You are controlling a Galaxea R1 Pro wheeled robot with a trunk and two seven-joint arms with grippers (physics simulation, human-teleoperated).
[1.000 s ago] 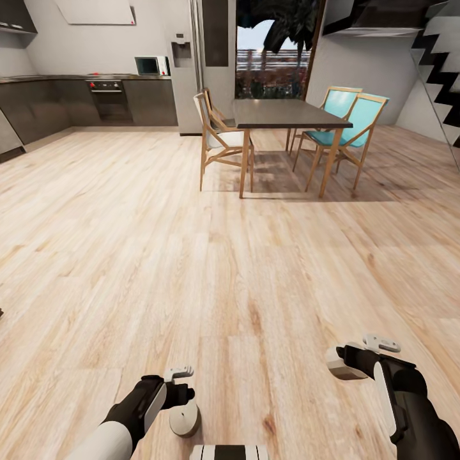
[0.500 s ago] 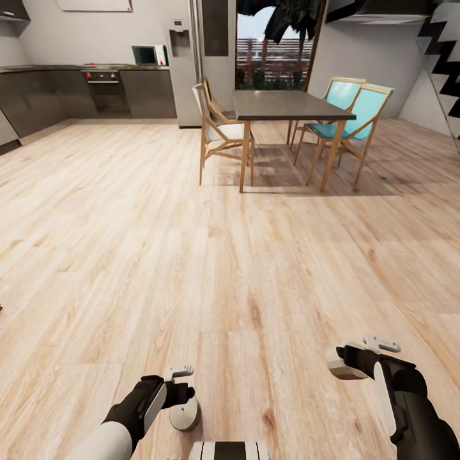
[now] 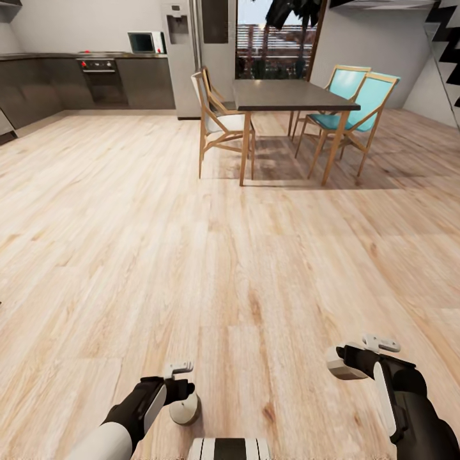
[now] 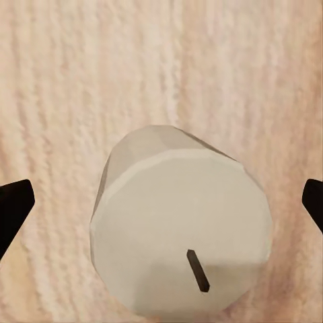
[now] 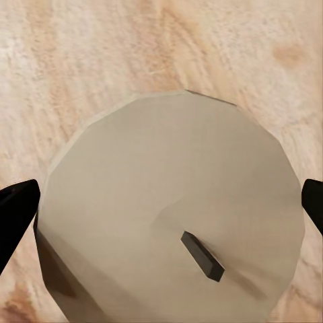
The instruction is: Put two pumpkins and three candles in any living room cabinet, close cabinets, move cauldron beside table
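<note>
- open-plan home, kitchen-diner
- dark kitchen units (image 3: 38, 83), oven (image 3: 97, 76), microwave (image 3: 145, 42)
- dining table (image 3: 284, 96), wooden chairs (image 3: 220, 124)
- light plank floor (image 3: 211, 255)

Left candle (image 3: 184, 411) half hidden behind left gripper (image 3: 181, 390), right candle (image 3: 342, 367) mostly behind right gripper (image 3: 350, 361); both wrist views crop fingertips (image 4: 15, 214) to dark slivers, contact probably unreadable.

Pale wood plank floor (image 3: 191, 243) runs to a dark dining table (image 3: 284, 96) with teal chairs (image 3: 358, 108), beside grey kitchen cabinets (image 3: 83, 86).
</note>
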